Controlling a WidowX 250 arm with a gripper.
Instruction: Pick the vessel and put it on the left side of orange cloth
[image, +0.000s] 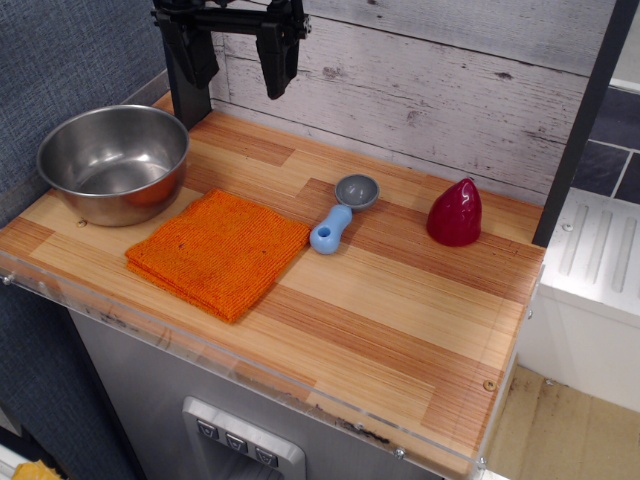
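Showing no readable writing anywhere, the scene has the vessel (113, 162), a deep shiny steel bowl with a plain rim, sitting at the far left of the wooden counter (400, 310), just beside the far-left edge of the orange cloth (218, 252). The black gripper (233, 62) hangs above the counter's far edge, fingers spread wide, holding nothing. A grey scoop (343, 211) and red cone (455, 212) lie right.

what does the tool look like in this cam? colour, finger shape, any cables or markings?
The tool is all black: two flat, blocky fingers hanging from a horizontal black bar, each narrowing toward its tip. No cables, labels or markings show. Only the tool's lower part is in frame; the arm above is cut off.
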